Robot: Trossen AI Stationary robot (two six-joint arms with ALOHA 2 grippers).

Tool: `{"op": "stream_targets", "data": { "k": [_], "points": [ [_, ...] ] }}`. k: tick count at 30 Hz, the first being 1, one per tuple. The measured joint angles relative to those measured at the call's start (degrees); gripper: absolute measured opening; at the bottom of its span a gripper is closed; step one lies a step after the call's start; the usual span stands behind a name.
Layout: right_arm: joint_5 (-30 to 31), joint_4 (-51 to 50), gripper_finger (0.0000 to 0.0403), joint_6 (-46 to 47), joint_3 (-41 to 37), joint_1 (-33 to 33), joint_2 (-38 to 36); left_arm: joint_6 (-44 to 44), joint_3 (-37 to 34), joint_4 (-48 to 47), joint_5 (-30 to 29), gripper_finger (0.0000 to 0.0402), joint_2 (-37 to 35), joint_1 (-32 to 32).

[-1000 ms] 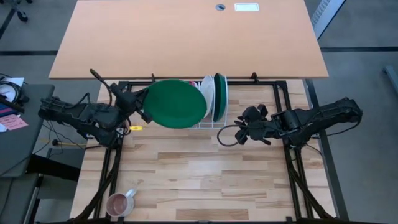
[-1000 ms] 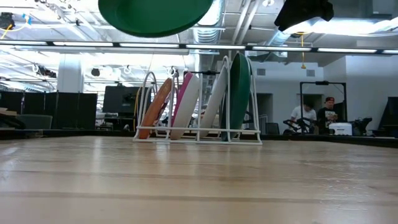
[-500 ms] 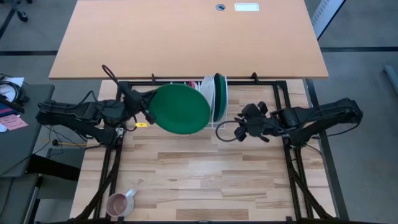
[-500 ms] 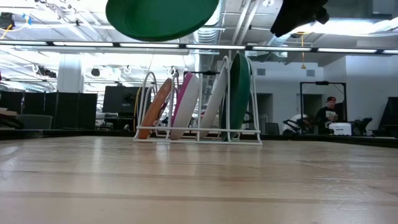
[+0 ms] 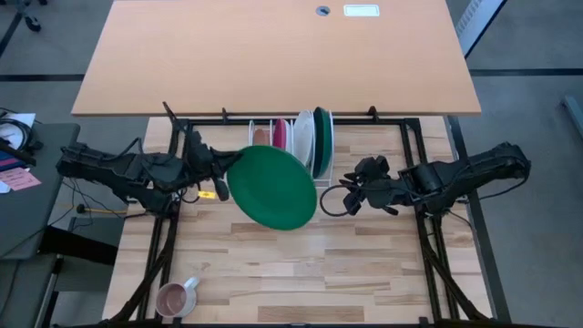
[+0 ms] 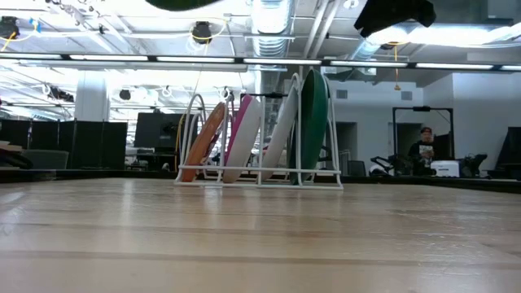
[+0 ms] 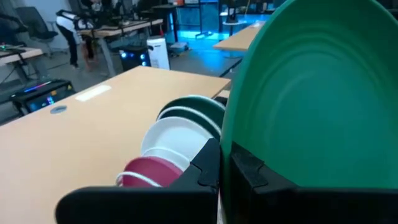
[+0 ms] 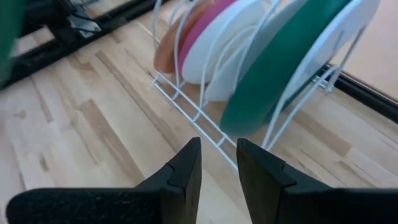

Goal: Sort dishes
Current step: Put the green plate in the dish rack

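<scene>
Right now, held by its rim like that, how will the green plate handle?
Probably stiff: the green plate keeps its shape though the left gripper pinches only one edge. Likely light, since that edge grip carries it. Its glossy surface could slip between the fingers.

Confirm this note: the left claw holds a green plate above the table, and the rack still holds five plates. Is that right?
Yes. The left claw does hold the green plate aloft, and the low view shows five plates in the rack: orange-brown plate, pink plate, two white plates and racked green plate.
</scene>
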Motion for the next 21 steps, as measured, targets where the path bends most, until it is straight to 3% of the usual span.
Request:
{"op": "stream_targets", "data": {
  "k": [9, 21],
  "points": [
    [0.0, 2.6, 0.0108, -0.1, 0.0, 1.8, 0.0, 2.8, 0.0, 0.5, -5.7, 0.0, 1.9, -0.9],
    [0.0, 4.0, 0.0108, -2.1, 0.0, -0.7, -0.1, 3.1, 0.0, 0.2, -7.4, 0.0, 1.8, -1.5]
  ]
}}
